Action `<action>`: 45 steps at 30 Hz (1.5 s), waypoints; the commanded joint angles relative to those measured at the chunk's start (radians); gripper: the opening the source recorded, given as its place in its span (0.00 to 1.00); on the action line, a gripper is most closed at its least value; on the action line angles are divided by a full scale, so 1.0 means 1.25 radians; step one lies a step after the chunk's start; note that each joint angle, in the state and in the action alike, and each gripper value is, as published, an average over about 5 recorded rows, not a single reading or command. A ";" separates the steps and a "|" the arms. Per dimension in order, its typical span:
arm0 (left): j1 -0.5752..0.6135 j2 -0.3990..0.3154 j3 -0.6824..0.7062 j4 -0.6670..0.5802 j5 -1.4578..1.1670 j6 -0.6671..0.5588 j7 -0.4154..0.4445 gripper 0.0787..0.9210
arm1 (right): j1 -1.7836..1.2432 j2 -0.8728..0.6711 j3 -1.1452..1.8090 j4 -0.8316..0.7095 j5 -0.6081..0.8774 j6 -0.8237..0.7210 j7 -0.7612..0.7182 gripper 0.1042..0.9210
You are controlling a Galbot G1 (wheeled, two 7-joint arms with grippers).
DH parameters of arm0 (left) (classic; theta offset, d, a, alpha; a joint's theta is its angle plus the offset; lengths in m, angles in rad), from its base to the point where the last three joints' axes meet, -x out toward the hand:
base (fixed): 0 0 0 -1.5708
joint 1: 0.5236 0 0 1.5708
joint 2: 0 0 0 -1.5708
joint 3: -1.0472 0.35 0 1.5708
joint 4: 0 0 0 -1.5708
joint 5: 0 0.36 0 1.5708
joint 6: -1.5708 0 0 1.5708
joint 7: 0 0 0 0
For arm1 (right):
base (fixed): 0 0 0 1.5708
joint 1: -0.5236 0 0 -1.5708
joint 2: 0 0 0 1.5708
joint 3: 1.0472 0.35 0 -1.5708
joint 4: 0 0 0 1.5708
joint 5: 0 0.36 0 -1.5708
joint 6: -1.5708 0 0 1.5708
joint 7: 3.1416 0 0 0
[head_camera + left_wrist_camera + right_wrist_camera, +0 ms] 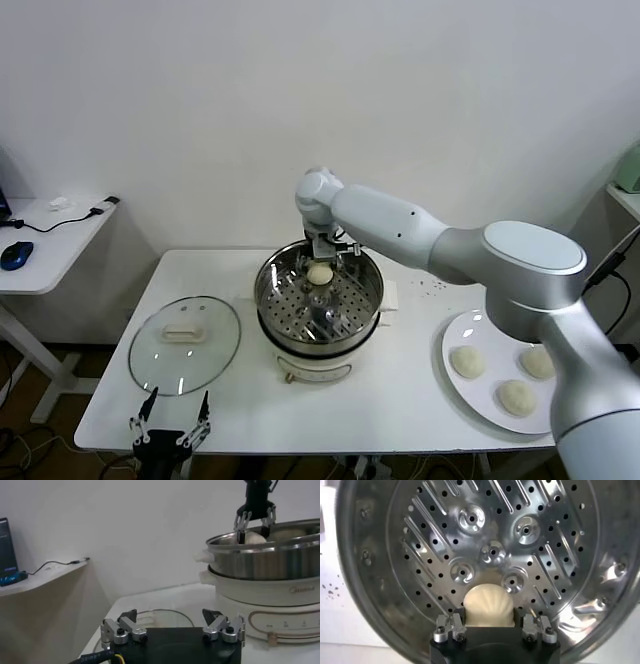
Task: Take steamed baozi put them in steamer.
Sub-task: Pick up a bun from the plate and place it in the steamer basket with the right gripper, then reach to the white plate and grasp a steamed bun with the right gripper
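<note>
The right gripper (489, 630) hangs over the steamer (370, 300), its parted jaws straddling one baozi (488, 605) resting on the tray (left gripper (172, 424) parked open at the desk edge).

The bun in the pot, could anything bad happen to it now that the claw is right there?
Maybe. The right claw sits straddling the bun on the steamer tray, fingers close on both sides. If dough sticks to a finger, the bun could lift or roll when the arm rises. The bun also lies near the far rim, so a nudge might push it against the wall. Three more buns wait on the plate.
</note>
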 commanded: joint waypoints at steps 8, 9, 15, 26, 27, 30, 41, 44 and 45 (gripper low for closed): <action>0.006 -0.001 0.000 -0.003 0.003 -0.001 -0.001 0.88 | 0.018 -0.023 0.028 0.033 0.025 0.011 -0.018 0.88; 0.007 -0.001 -0.001 -0.005 0.004 -0.001 -0.001 0.88 | 0.032 -0.036 0.031 0.053 0.042 0.012 -0.028 0.88; 0.009 0.003 -0.004 -0.012 0.004 0.000 -0.001 0.88 | 0.175 -0.154 -0.004 0.176 0.228 -0.044 -0.065 0.88; 0.018 0.007 -0.006 -0.019 -0.003 -0.004 -0.002 0.88 | 0.428 -0.513 -0.377 0.393 0.892 -0.659 0.082 0.88; 0.019 0.007 -0.005 -0.018 -0.004 -0.006 -0.003 0.88 | 0.430 -0.546 -0.384 0.416 0.913 -0.720 0.090 0.88; 0.020 0.006 -0.001 -0.014 -0.003 -0.009 -0.003 0.88 | 0.421 -0.631 -0.410 0.460 0.954 -0.831 0.088 0.88; 0.031 0.002 0.006 -0.027 0.004 -0.009 -0.003 0.88 | 0.216 -0.800 -0.410 0.549 0.864 -0.902 0.045 0.88; 0.033 0.001 0.006 -0.026 0.005 -0.010 -0.003 0.88 | 0.104 -0.807 -0.333 0.532 0.815 -0.907 0.042 0.88; 0.033 0.001 0.006 -0.026 0.005 -0.010 -0.003 0.88 | 0.077 -0.806 -0.310 0.524 0.801 -0.907 0.041 0.88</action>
